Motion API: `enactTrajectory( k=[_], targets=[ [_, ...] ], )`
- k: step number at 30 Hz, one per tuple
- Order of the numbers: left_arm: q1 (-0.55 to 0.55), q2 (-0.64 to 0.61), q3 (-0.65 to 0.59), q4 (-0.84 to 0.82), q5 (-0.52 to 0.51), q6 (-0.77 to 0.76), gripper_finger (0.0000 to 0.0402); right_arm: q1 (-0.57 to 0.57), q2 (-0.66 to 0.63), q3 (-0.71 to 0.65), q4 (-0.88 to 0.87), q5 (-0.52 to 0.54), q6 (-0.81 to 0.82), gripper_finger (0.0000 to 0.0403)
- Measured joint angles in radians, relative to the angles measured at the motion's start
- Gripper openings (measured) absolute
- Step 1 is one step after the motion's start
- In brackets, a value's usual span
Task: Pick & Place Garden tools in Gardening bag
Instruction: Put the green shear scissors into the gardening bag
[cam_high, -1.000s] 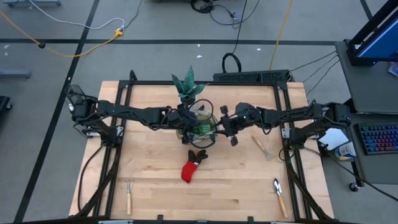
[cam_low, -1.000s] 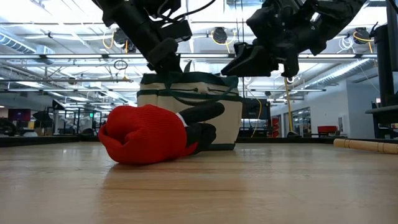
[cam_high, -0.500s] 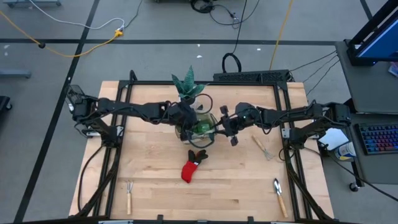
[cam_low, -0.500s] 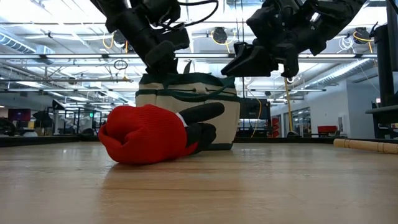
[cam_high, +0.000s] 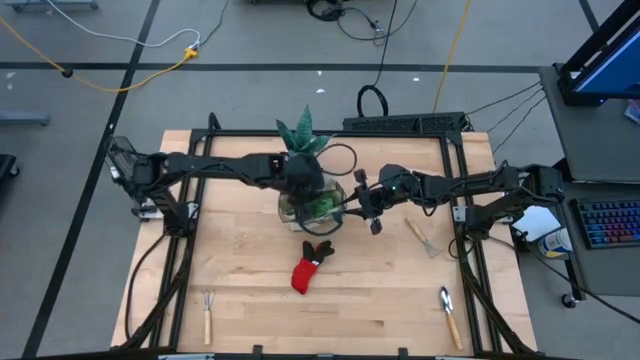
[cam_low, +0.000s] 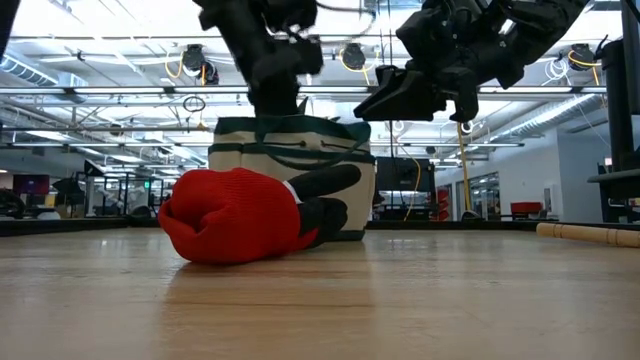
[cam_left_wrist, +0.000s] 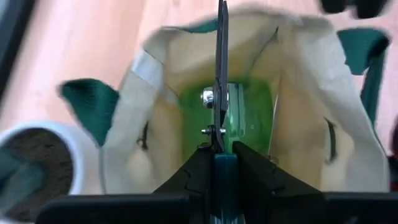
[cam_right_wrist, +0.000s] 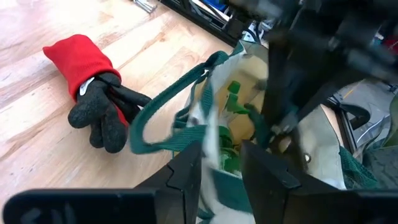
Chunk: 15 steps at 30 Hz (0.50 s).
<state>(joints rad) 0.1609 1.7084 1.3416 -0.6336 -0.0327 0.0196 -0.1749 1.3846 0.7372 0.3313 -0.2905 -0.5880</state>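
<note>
plant (cam_high: 303, 135): white pot, table's far side | keyboard (cam_high: 606, 222): side desk beyond table's right edge

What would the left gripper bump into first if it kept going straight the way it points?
Probably something green lying inside the gardening bag. The left gripper, shut on the pruning shears, points down into the bag's open mouth; how far down that green thing lies is unclear.
</note>
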Motion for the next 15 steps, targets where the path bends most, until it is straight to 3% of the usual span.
enactTrajectory(
  k=[3,8,15],
  targets=[
    [0.000,0.062,0.029,-0.061,-0.002,-0.002,0.0054,0.000,0.000,-0.001,-0.002,0.000,0.000,0.0102],
    [0.008,0.123,0.045,-0.123,-0.101,-0.041,0.0062,0.000,0.000,-0.001,-0.009,0.000,0.000,0.0102],
    [0.036,0.131,0.045,-0.123,-0.068,-0.034,0.0049,0.000,0.000,-0.001,-0.008,0.000,0.000,0.0102]
  ],
)
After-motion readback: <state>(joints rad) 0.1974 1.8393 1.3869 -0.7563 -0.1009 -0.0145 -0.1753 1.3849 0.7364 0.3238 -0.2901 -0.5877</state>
